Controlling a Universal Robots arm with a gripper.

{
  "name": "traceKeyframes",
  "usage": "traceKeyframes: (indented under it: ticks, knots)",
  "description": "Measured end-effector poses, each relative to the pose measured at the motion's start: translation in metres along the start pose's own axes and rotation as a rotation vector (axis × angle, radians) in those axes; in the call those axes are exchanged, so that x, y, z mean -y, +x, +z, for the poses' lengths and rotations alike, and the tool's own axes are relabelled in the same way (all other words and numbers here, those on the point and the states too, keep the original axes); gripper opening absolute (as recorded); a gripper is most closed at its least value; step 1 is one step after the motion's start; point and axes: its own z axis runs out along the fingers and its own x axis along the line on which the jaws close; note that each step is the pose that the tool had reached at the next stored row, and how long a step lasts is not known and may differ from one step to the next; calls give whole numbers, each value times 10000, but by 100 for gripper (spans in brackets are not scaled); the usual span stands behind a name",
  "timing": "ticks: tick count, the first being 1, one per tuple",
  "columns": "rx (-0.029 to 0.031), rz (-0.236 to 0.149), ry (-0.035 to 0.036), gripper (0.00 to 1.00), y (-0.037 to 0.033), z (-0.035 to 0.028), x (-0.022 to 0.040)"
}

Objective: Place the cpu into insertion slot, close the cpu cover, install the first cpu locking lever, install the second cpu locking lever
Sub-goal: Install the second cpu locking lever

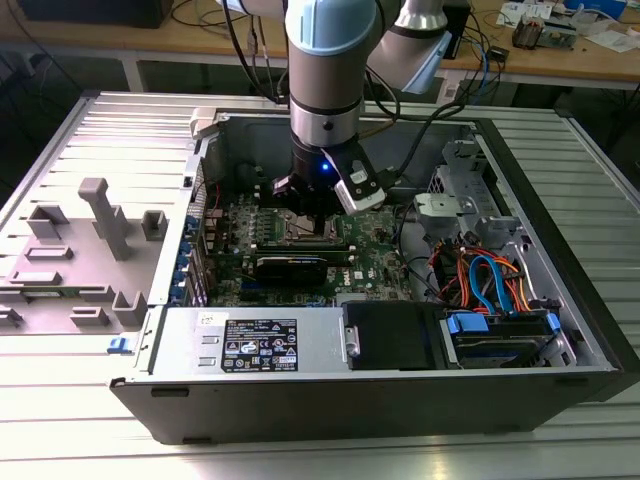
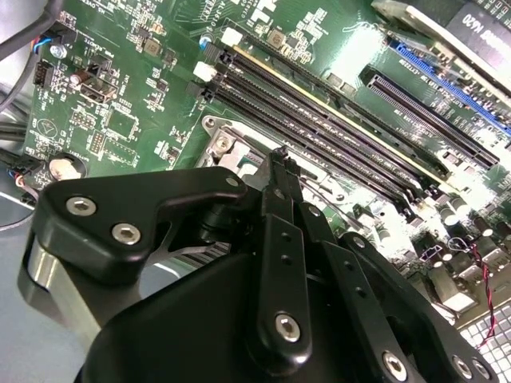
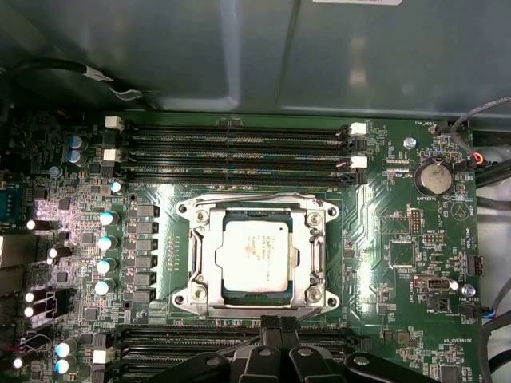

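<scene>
With the cpu (image 3: 255,254) seated in the insertion slot (image 3: 209,297) and the cpu cover (image 3: 313,232) down around it, the empty claw (image 3: 279,325) (fingers pressed together) hovers beside the socket's edge, so lever-latching seems the step in hand.

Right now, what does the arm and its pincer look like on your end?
The arm is a thick cylinder, silver-grey metal with pale blue joint caps and a lit blue dot at the wrist. Black cables trail behind it. The pincer is matte black, with linked bars joined by silver screws.

Tiny white print on green circuit board (image 3: 415,231), power supply label (image 1: 258,344), some legible
</scene>
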Motion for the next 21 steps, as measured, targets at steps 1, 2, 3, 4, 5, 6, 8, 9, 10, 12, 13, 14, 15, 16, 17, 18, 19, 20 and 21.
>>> traceKeyframes:
  ticks: [1, 2, 3, 4, 5, 6, 8, 9, 10, 12, 13, 14, 15, 16, 17, 18, 19, 20, 21]
  knots:
    - [0, 1, -2, 11, 0, 0, 0]
    - [0, 1, -5, 11, 0, 0, 0]
    - [0, 1, -6, 11, 0, 0, 0]
    - [0, 1, -10, 11, 0, 0, 0]
    - [0, 1, -11, 11, 0, 0, 0]
    - [-7, 1, -11, 11, 0, 0, 0]
    - [-93, 5, -15, 11, -3, 0, 0]
    - [-221, 15, -19, 11, -9, 1, 2]
    - [-334, 24, -23, 11, -20, 1, 6]
    - [-531, 39, -94, 11, -44, 2, 21]
    - [-601, 44, -156, 11, -54, 5, 37]
    - [-622, 46, -182, 11, -61, 9, 50]
    - [-636, 48, -205, 11, -66, 13, 65]
    - [-642, 48, -259, 11, -71, 19, 96]
    - [-645, 50, -327, 11, -70, 22, 104]
    - [-644, 51, -348, 11, -70, 23, 103]
    - [-645, 49, -350, 11, -71, 24, 103]
    - [-645, 49, -350, 11, -71, 24, 104]
    - [-645, 49, -350, 11, -71, 25, 104]
